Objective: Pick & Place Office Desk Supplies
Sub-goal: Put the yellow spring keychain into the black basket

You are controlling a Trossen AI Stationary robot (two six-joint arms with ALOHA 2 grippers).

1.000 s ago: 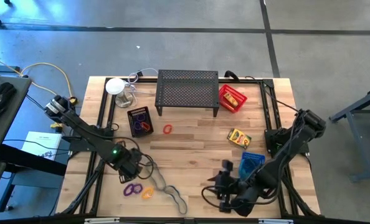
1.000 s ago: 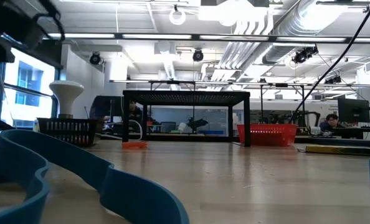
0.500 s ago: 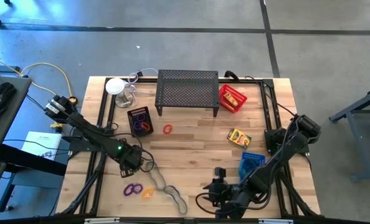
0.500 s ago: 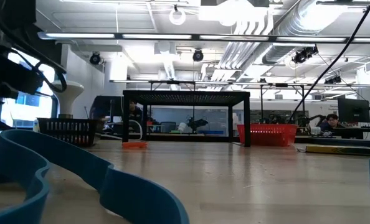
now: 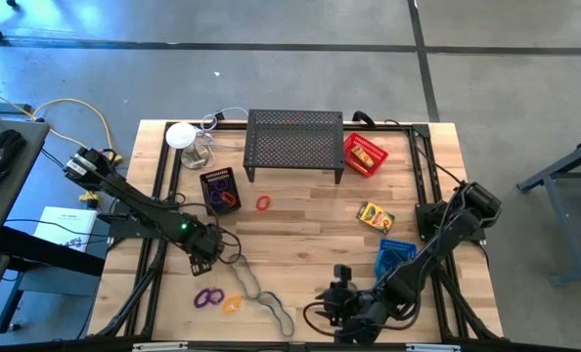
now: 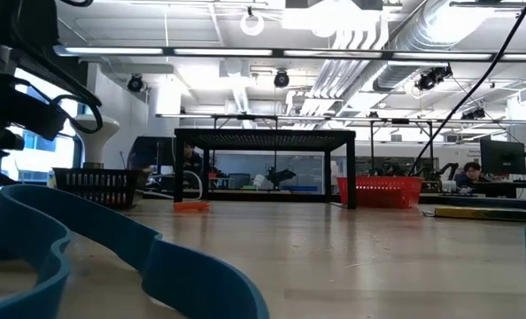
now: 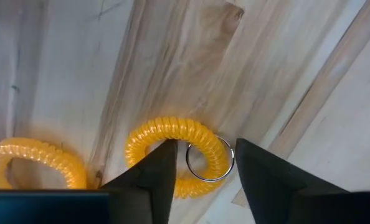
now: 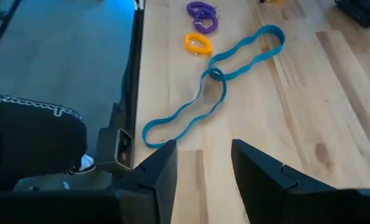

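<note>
Directly below the left gripper [image 7: 203, 171], whose fingers are parted and empty, a yellow coil ring [image 7: 166, 152] with a metal keyring [image 7: 210, 158] is seen on the worktop [image 7: 284, 74]. One finger should be lowered inside the coil before closing, so it is not pushed away.

A large open lab: exposed ceiling ducts [image 6: 396, 44], strip lights, monitors [image 6: 502, 158] on distant desks, concrete floor [image 5: 271, 68]
</note>
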